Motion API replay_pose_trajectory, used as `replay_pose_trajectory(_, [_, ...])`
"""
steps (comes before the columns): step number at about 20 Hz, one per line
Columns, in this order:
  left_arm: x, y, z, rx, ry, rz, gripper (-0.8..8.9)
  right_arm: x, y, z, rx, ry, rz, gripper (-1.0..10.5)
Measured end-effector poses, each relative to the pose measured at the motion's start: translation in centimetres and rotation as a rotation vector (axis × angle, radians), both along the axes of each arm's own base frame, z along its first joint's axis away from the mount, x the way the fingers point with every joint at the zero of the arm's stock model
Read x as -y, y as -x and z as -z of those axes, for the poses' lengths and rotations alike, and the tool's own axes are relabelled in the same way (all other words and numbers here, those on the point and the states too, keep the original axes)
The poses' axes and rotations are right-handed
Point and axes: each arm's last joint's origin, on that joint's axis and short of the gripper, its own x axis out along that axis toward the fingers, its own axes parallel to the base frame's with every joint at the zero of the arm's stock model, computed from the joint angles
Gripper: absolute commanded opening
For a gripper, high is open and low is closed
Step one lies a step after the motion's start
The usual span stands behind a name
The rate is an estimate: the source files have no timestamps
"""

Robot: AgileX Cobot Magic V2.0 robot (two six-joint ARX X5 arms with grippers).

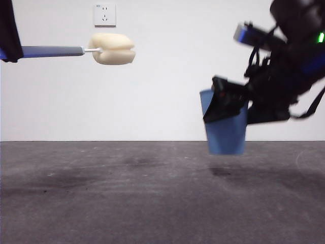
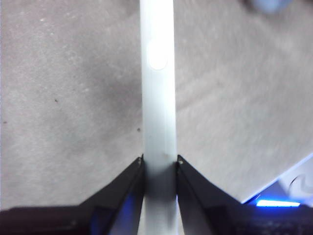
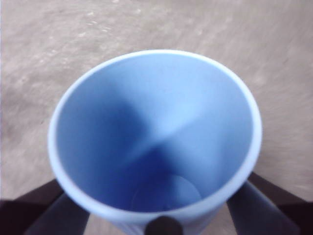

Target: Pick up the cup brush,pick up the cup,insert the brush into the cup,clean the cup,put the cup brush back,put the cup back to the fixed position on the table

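Cup brush held level, high up at pic's left, sponge head twd centre, handle end in left gripper. Right gripper at pic's right, clamped on blue cup. Cup upright, just above bench. Wall socket behind.

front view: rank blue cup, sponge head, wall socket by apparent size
1. Smooth blue plastic cup, held off the table by the right gripper.
2. Cream-yellow rounded sponge head of the cup brush, held by the left gripper.
3. White wall socket.
The socket sits farther back, so true sizes are unsure.
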Motion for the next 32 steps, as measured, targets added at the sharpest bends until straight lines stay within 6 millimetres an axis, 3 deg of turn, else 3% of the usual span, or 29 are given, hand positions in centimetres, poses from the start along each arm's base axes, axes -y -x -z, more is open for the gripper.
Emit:
replay_pose_trajectory(3, [-0.1, 0.2, 0.1, 0.000, -0.049, 0.076, -0.09, -0.4, 2.0, -2.6, -0.019, 0.160, -0.013, -0.2])
replay_pose_trajectory(5, [0.0, 0.3, 0.2, -0.008, -0.052, 0.135, -0.09, -1.0, 3.1, -3.3, -0.048, 0.323, -0.036, -0.2])
replay_pose_trajectory(9, [0.3, 0.5, 1.0, -0.092, -0.092, 0.257, -0.09, -2.4, 5.3, -2.7, -0.068, 0.656, -0.133, -0.2])
replay_pose_trajectory(13, [1.6, 0.7, 2.5, -0.229, -0.185, 0.388, -0.09, -3.1, 6.4, -2.5, -0.012, 0.851, -0.176, -0.2])
replay_pose_trajectory(17, [3.4, 0.6, 3.3, -0.244, -0.210, 0.474, -0.09, -3.4, 7.5, -2.2, 0.010, 1.073, -0.235, -0.2])
replay_pose_trajectory(26, [6.3, 1.0, 4.1, -0.230, -0.187, 0.579, -0.09, -4.3, 8.9, -2.0, 0.076, 1.234, -0.358, -0.2])
replay_pose_trajectory(32, [7.1, 1.3, 3.9, -0.209, -0.147, 0.588, -0.09, -5.1, 9.8, -1.6, 0.088, 1.301, -0.424, -0.2])
